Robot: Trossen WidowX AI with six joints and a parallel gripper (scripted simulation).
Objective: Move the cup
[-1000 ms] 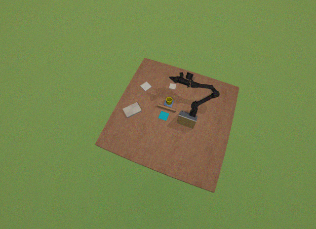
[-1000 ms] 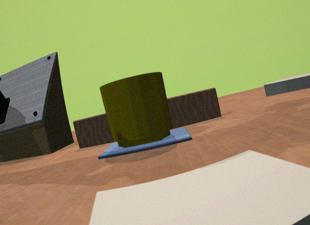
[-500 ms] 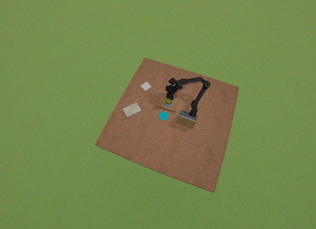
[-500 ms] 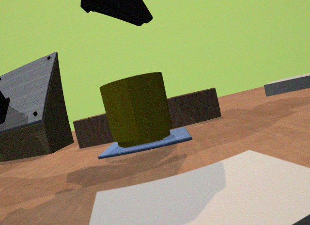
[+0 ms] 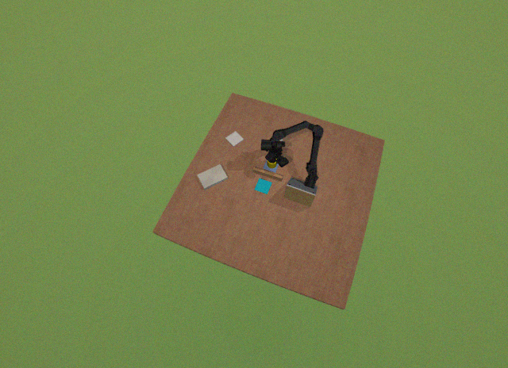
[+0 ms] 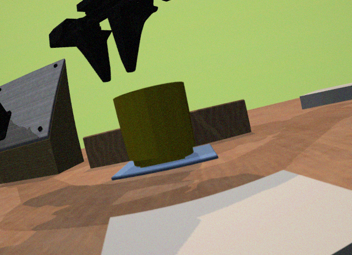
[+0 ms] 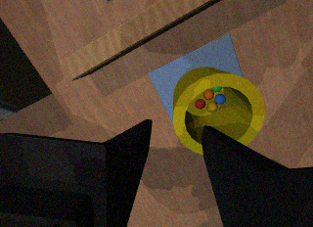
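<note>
while the yellow cup (image 6: 155, 123) stands upright on the blue pad (image 6: 204, 154), the claw (image 6: 117, 67) hangs in the air above it, not touching it. its two dark fingers are partly open, with a gap between them, and they hold nothing. in the wrist view one fingertip sits over the near rim of the cup and the other lies off to the side, over the bare table (image 7: 274, 51). inside the cup lie several marbles (image 7: 209, 100): red, orange, blue, green and a yellowish one, clustered at the bottom. just behind the cup runs a low wooden bar (image 6: 221, 120), and in the top view a teal pad (image 5: 263, 185) lies on the far side of that bar from the cup. the arm's base sits on a wooden block (image 5: 300, 193) near the teal pad. two pale flat slabs (image 5: 212, 176) rest on the table well apart from the cup.
</note>
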